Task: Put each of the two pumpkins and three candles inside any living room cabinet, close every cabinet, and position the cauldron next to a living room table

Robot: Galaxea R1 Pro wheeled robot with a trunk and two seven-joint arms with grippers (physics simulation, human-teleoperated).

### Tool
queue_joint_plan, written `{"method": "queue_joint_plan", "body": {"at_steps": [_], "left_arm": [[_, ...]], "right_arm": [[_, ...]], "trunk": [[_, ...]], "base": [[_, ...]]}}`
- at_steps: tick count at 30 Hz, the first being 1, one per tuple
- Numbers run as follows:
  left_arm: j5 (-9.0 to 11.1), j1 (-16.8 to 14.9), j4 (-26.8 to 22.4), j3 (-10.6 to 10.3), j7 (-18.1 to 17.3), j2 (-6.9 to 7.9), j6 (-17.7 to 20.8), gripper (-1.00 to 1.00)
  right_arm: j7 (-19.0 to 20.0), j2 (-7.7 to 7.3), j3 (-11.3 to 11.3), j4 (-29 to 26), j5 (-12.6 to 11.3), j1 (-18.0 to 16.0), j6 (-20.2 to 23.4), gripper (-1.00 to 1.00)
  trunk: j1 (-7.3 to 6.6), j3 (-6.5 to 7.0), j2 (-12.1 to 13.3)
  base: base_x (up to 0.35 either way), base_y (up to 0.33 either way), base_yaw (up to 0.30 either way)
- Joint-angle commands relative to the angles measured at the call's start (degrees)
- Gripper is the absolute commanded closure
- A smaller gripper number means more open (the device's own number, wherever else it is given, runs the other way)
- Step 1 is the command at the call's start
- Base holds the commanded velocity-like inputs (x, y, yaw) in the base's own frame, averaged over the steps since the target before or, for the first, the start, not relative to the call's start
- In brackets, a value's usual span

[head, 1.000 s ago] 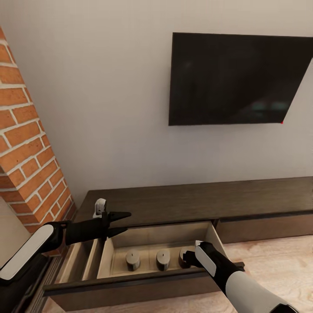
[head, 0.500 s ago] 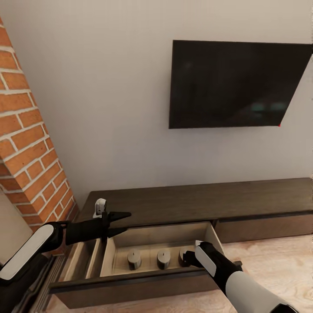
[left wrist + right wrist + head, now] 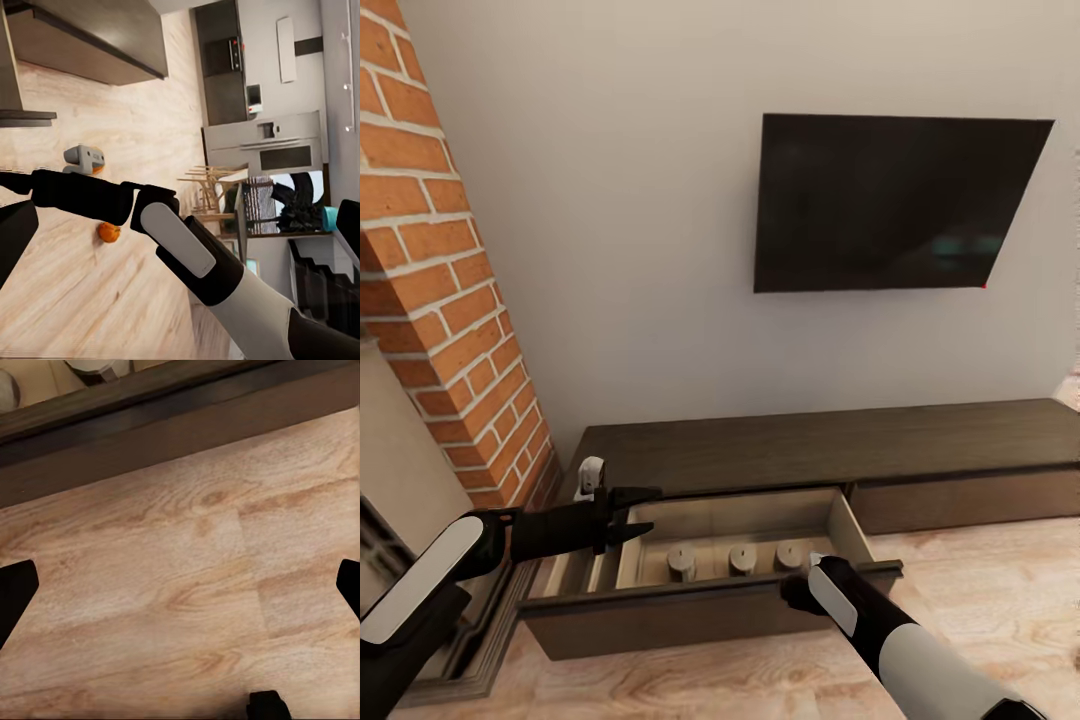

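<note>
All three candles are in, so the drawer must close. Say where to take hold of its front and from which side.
Grip the drawer front by its top edge, near the middle, from above: the face is flat and handle-less, and that lip stands free in front of the candles. Pushing the face from the room side may do.

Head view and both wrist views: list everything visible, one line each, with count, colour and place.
candles: three, grey-beige, in a row inside the open drawer.
cabinet: one, dark brown, long and low against the wall, one drawer pulled out.
television: one, black, on the wall above the cabinet.
brick column: one, red-orange, left of the cabinet.
pumpkins: two, orange, on the wooden floor.
left gripper: one, black, fingers apart over the drawer's left end.
right gripper: one, black, fingers apart over the floor.
</note>
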Motion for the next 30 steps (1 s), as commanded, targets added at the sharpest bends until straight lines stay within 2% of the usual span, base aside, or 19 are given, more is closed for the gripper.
{"method": "queue_joint_plan", "body": {"at_steps": [1, 16, 18, 22, 23, 24, 28, 30], "left_arm": [[0.6, -0.05, -0.03, -0.06, 0.53, 0.04, 0.04, -1.0], [0.2, -0.05, -0.03, -0.58, 1.21, -0.13, -0.15, -1.0], [-0.82, -0.05, -0.03, -0.48, 3.6, -0.15, -0.21, -1.0], [-2.84, -0.05, -0.03, -0.17, 11.73, -0.73, -0.39, -1.0], [-3.06, -0.05, -0.03, -0.11, 13.74, -1.08, -0.44, -1.0], [-3.29, -0.05, -0.03, 0.03, 17.44, -1.77, -0.5, -1.0], [-3.4, -0.06, -0.03, 0.04, 22.47, -2.42, -0.58, -1.0], [-3.52, -0.1, -0.03, 0.13, 26.54, -3.27, -0.61, -1.0]], "right_arm": [[-0.53, -0.03, 0.39, -0.09, -0.61, -0.04, 0.09, -1.0], [-0.5, -0.05, 0.39, -0.09, -0.61, -0.04, 0.09, -1.0], [-0.5, -0.06, 0.39, -0.09, -0.61, -0.02, 0.09, -1.0], [-0.5, -0.06, 0.36, -0.09, -0.61, -0.02, 0.09, -1.0], [-0.5, -0.06, 0.34, -0.09, -0.61, -0.04, 0.09, -1.0], [-0.5, -0.03, 0.32, -0.09, -0.61, -0.02, 0.09, -1.0], [-0.5, -0.02, 0.3, -0.09, -0.61, -0.03, 0.11, -1.0], [-0.5, -0.05, 0.3, -0.09, -0.61, -0.02, 0.1, -1.0]], "trunk": [[-0.04, -0.06, -0.03], [-0.04, -0.06, -0.03], [-0.04, -0.06, -0.03], [-0.04, -0.06, -0.03], [-0.04, -0.06, -0.03], [-0.04, -0.06, -0.03], [-0.04, -0.06, -0.03], [-0.04, -0.06, -0.03]], "base": [[-0.332, 0.019, 0.0], [-0.333, 0.002, 0.0], [-0.333, 0.0, 0.0], [-0.333, 0.0, 0.0], [-0.333, 0.0, 0.0], [-0.333, 0.0, 0.0], [-0.332, 0.0, 0.0], [-0.321, 0.0, 0.0]]}}
